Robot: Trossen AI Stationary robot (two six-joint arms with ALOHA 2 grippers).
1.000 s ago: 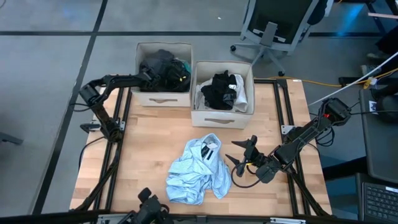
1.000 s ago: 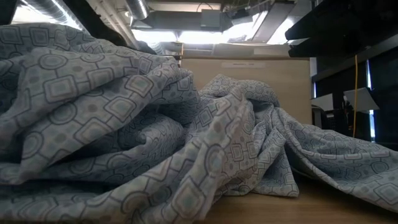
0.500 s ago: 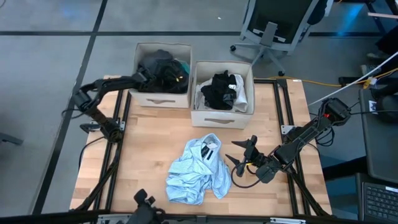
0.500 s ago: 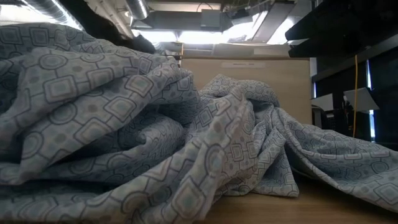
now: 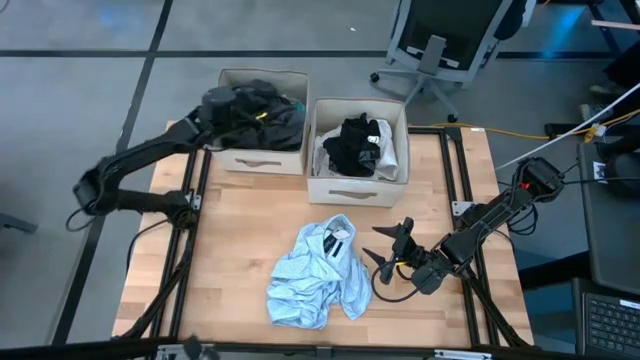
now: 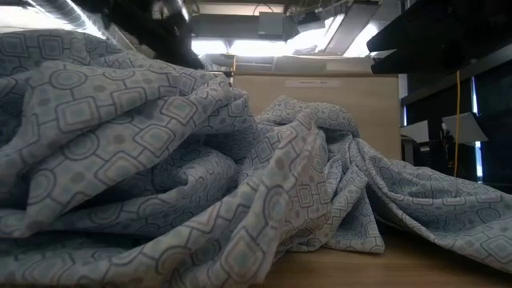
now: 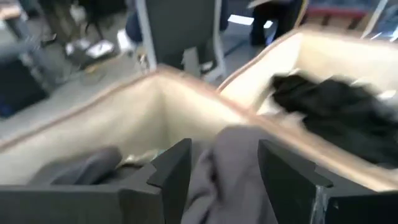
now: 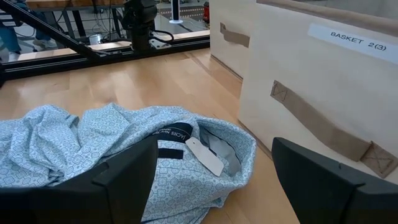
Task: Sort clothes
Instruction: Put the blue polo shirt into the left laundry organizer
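Note:
A pale blue-grey patterned shirt [image 5: 315, 275] lies crumpled on the wooden table; it fills the low view [image 6: 200, 160]. My right gripper [image 5: 375, 252] is open and empty above the table just right of it, and the shirt's collar shows in the right wrist view [image 8: 180, 140]. My left gripper [image 5: 222, 100] is above the left beige box [image 5: 262, 155], part open over a dark grey garment [image 5: 280, 120]. The right beige box [image 5: 355, 185] holds black and white clothes [image 5: 355, 140]. My left gripper holds nothing between its two fingers [image 7: 174, 171]. The fingers come from the table's left side, slanting down. The garment lies in the left box over the other dark clothes.
The two boxes stand side by side at the table's far edge; the right one is labelled "BASKET 2(3)" [image 8: 354, 38]. Bare wood [image 5: 230, 230] lies left of the shirt. An office chair [image 5: 440, 40] stands beyond the table.
My left gripper has risen out of the left box and drawn back toward the table's left edge, its arm swinging outward. The dark grey garment has been pulled up and spread across the top of the box's contents.

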